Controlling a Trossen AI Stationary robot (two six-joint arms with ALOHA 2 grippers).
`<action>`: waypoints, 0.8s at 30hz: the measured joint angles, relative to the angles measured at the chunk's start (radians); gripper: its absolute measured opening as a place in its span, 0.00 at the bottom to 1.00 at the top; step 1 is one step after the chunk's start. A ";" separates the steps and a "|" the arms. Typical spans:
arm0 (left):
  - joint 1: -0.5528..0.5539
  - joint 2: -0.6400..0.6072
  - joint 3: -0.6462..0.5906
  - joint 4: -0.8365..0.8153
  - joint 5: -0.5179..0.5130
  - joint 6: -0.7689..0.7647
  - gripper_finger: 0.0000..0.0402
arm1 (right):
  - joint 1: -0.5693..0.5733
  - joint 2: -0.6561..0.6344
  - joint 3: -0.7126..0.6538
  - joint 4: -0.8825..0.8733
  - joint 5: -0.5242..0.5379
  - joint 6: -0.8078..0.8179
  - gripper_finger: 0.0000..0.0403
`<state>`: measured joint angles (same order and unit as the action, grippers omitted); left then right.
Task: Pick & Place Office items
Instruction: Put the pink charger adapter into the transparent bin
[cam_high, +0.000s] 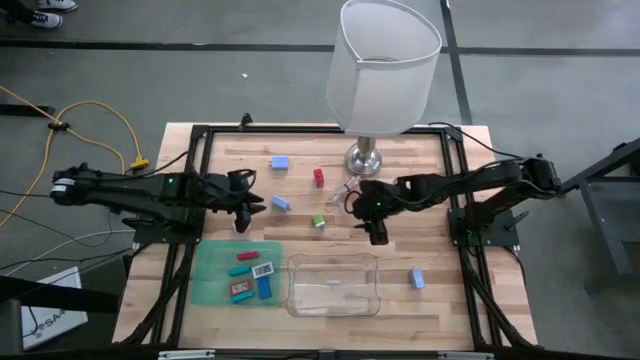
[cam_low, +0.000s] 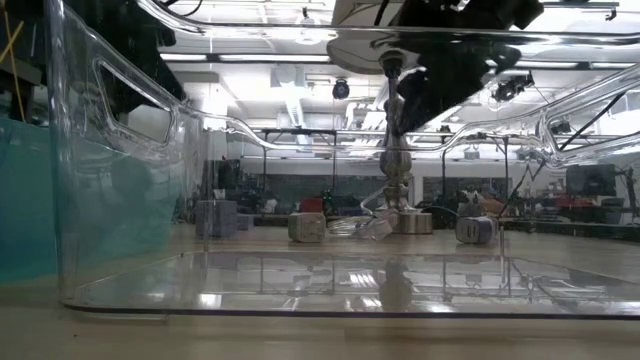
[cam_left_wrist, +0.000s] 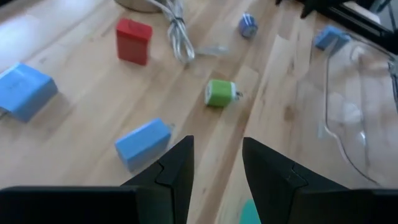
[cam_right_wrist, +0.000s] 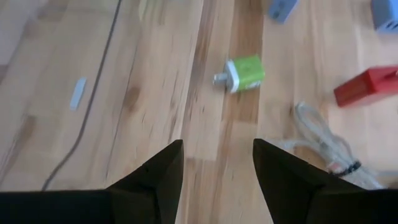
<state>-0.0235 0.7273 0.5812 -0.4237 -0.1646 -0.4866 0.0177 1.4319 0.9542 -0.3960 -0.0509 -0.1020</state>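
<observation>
Loose office items lie on the wooden table: a green piece (cam_high: 318, 221) (cam_left_wrist: 219, 93) (cam_right_wrist: 245, 73), a red one (cam_high: 319, 177) (cam_left_wrist: 133, 40) and blue blocks (cam_high: 281, 204) (cam_high: 281, 162) (cam_high: 416, 278). Several more rest in the green bin (cam_high: 210, 285). My left gripper (cam_high: 243, 222) (cam_left_wrist: 217, 162) hovers open just left of the nearer blue block (cam_left_wrist: 144, 143), above the bin's far edge. My right gripper (cam_high: 378, 236) (cam_right_wrist: 217, 162) hangs open above bare wood right of the green piece, slanting down. Neither gripper has anything between its fingers.
A clear plastic tray (cam_high: 334, 285) stands near the front edge, right of the green bin. A white-shaded lamp (cam_high: 383, 70) with a silver base (cam_high: 366, 158) stands at the far middle. A coiled cable (cam_high: 345, 192) (cam_right_wrist: 317, 134) lies beside the base. Black rails (cam_high: 460, 180) frame the table.
</observation>
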 joint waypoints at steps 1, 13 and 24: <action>-0.006 0.001 0.000 -0.002 0.006 0.000 0.33 | 0.000 0.000 0.000 0.013 0.000 0.000 0.45; -0.064 0.001 0.004 -0.093 0.031 -0.112 0.33 | 0.000 0.000 0.000 0.178 0.000 0.000 0.45; -0.117 0.001 0.128 -0.482 0.021 -0.214 0.33 | 0.000 0.000 0.000 0.221 0.000 0.000 0.45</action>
<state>-0.1410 0.7287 0.7096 -0.9059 -0.1440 -0.7006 0.0177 1.4319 0.9539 -0.1745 -0.0513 -0.1020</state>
